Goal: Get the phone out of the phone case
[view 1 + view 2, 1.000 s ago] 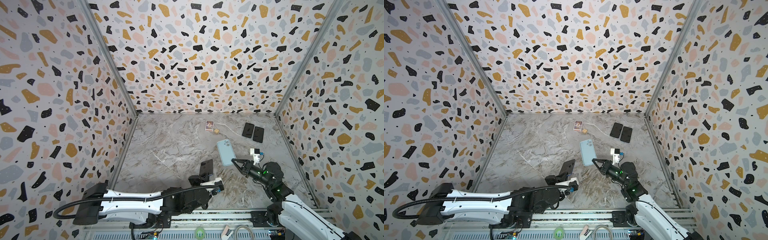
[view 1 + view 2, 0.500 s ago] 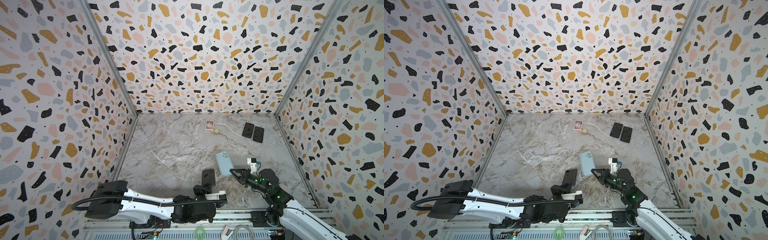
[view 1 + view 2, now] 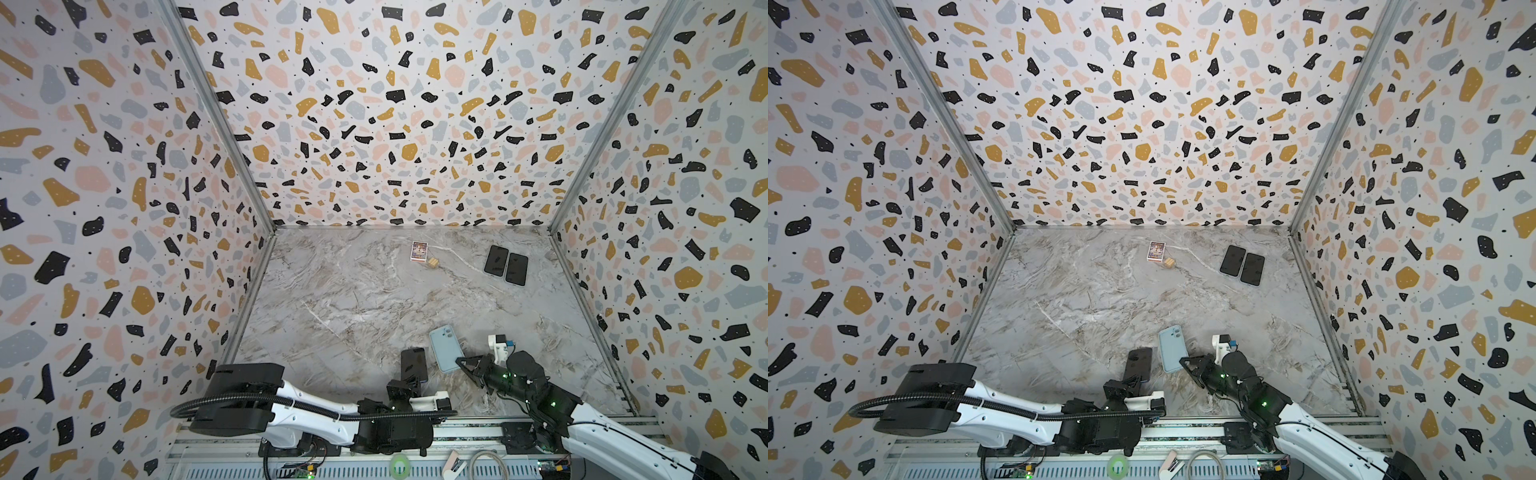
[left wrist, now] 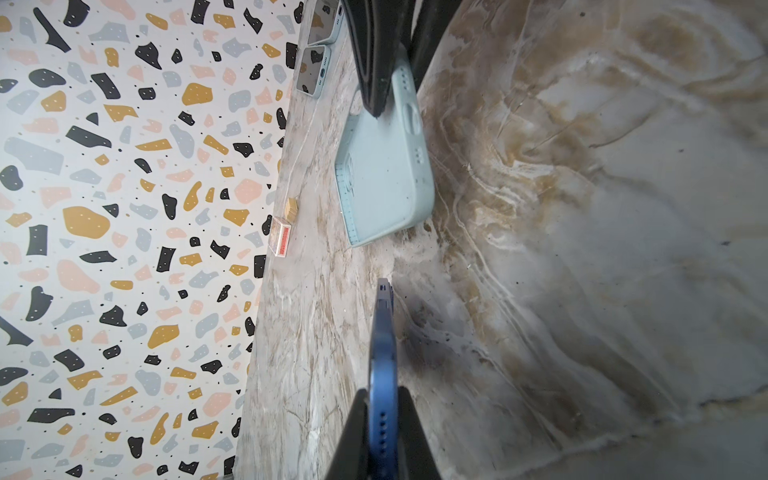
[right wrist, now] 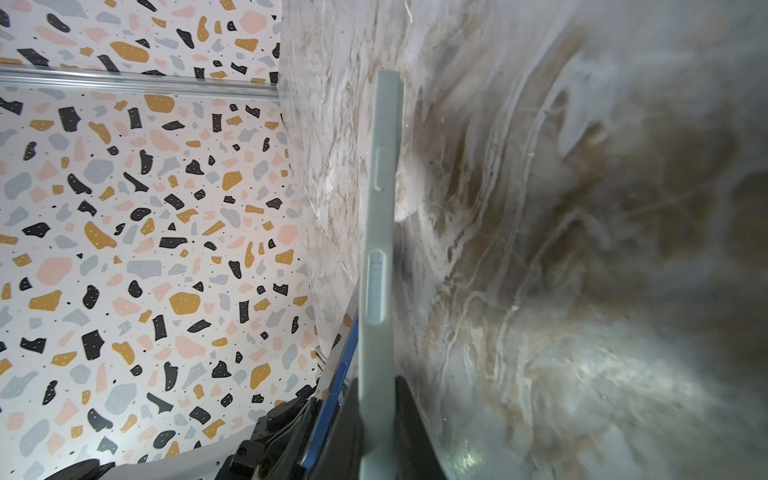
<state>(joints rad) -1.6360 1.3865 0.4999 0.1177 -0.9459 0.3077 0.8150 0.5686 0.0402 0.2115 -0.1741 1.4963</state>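
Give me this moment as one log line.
left end effector: shut on phone | right end effector: shut on phone case | phone: out of phone case

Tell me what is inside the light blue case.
Nothing: the left wrist view shows the case open and empty, the right wrist view edge-on. The phone is apart from it, in the left gripper.

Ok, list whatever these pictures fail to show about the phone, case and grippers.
Phone: left wrist view shows only its thin edge; in both top views the left gripper covers its near end.
Case: edge-on in the right wrist view, its near end hidden between the fingers of the right gripper.
Card by the back wall: print too small in both top views.
Table: blurred in the right wrist view.
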